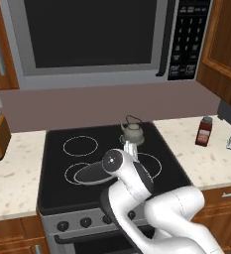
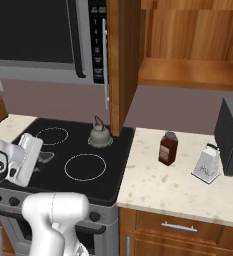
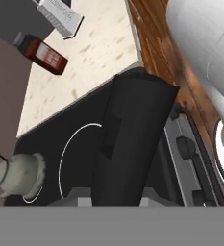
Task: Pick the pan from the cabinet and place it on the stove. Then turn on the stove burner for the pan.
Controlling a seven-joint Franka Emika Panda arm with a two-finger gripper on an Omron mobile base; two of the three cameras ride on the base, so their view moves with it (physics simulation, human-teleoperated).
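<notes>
One flat, round dark-grey frying pan is seen held tilted just above the black glass cooktop, over the large white burner ring at the front left. The placing step is therefore judged to be nearly done. Its thin black handle goes in under the white arm, so the long axis can only be judged: it seems to run from the pan's bowl to the right, towards the wrist.

The white hand is held low over the glass, just right of the pan. A broad black shape rises through the middle of the hand view and is that handle seen close up. The fingertips show on both sides of it, so the hand is closed on the handle.

The coming move is judged to be setting the pan down on the ring, and after that comes the row of round black knobs. They are set on the steel front, below the glass edge and nearer the base than the pan, so the hand would have to be brought back and down. Which knob serves the pan's ring cannot be read.

A small grey kettle stands at the back of the cooktop, apart from the pan. A red-brown bottle stands on the speckled surface to the right.
</notes>
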